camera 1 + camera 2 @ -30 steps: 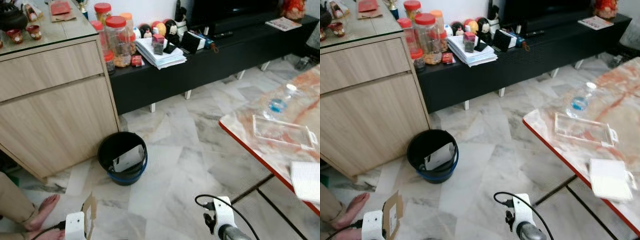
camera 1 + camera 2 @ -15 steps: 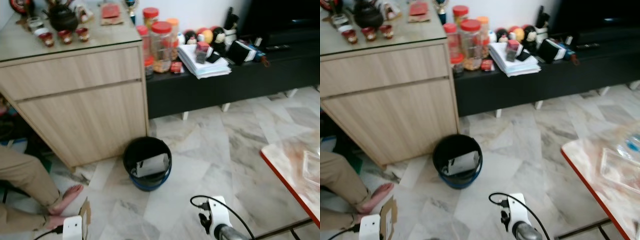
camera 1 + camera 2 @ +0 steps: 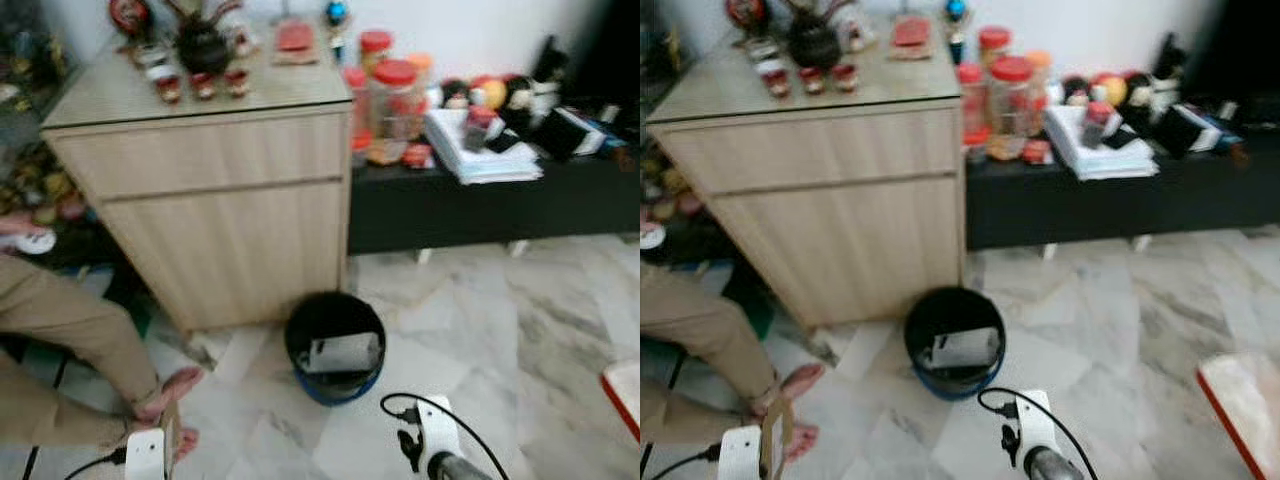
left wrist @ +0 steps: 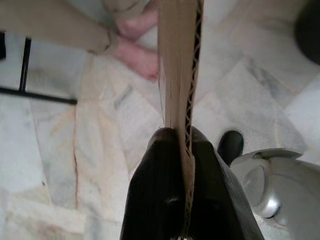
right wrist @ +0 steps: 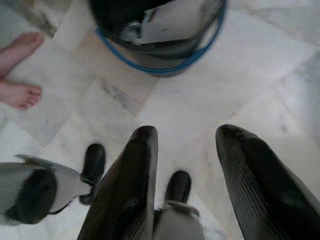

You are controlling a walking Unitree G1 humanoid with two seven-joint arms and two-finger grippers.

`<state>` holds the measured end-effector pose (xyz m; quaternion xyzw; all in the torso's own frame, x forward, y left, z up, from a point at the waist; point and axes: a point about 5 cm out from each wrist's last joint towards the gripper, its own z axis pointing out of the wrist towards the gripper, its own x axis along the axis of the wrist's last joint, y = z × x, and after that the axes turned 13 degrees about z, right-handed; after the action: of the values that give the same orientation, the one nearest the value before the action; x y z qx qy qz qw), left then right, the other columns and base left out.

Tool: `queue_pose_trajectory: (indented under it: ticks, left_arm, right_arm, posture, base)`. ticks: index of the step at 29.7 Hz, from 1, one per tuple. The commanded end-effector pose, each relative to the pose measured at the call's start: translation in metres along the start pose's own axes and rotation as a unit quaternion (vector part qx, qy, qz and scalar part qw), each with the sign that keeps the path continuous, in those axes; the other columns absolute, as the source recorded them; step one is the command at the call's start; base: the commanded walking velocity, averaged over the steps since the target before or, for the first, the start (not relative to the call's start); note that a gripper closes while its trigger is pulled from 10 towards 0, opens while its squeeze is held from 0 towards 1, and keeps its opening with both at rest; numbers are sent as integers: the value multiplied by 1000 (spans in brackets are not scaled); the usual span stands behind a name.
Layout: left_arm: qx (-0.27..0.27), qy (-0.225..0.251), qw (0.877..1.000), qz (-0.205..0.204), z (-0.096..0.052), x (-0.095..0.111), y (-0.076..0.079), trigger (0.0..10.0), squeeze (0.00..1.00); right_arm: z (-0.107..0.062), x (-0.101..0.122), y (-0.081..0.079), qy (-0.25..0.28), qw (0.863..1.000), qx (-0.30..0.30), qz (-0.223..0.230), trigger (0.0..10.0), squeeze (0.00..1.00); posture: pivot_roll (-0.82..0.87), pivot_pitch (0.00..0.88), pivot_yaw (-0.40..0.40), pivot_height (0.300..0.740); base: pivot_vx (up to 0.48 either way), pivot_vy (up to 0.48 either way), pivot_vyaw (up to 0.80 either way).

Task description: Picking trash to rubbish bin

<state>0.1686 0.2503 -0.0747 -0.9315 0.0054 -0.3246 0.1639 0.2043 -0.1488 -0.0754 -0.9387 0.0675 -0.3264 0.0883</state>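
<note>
Cardboard scrap [image 4: 179, 75] stands edge-on, clamped between our left gripper [image 4: 180, 145] fingers at the frame's lower left, carried for dropping. Our right gripper [image 5: 185, 165] hangs spread and empty. Ahead at centre sits the black bin [image 3: 335, 345] on marble floor [image 3: 520, 300], beside a wooden cabinet [image 3: 220, 200]; a person's foot [image 3: 165, 390] rests nearby.

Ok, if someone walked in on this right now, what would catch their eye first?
Probably the black bin on the marble floor by the wooden cabinet, with a pale flat piece already inside. Next, the piece of cardboard clamped edge-on in the left gripper, low near a seated person's bare feet. The right gripper hangs open just short of the bin.
</note>
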Motion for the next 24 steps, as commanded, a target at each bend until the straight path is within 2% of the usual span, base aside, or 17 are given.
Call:
queue_pose_trajectory:
  ticks: [1, 7, 13, 19, 24]
  left_arm:
    - [-1, -3, 1000, 3, 0, -1, 0, 10000, 0]
    - [0, -5, 1000, 3, -1, -3, -1, 10000, 0]
    - [1, -6, 1000, 2, -1, -4, -1, 10000, 0]
    - [-2, -3, 1000, 4, -1, -3, 0, 10000, 0]
    - [-17, 17, 999, 24, 1, 6, 5, 10000, 0]
  right_arm:
    - [-1, -4, 3, -3, 1000, -5, 9, 10000, 0]
    - [-1, -4, 3, -2, 1000, -4, 17, 10000, 0]
    - [-1, -5, 2, -4, 1000, -2, 19, 10000, 0]
    - [-1, -4, 1, 0, 1000, 0, 21, 10000, 0]
    - [-1, -4, 0, 1, 1000, 2, 22, 10000, 0]
  posture:
    - [148, 126, -5, 740]
    - [150, 137, -5, 740]
    - [151, 143, -6, 740]
    - [153, 149, -6, 740]
    - [155, 153, -5, 740]
  base:
    - [326, 0, 0]
    - [327, 0, 0]
    - [325, 0, -656]
    - [328, 0, 0]
    - [329, 0, 0]
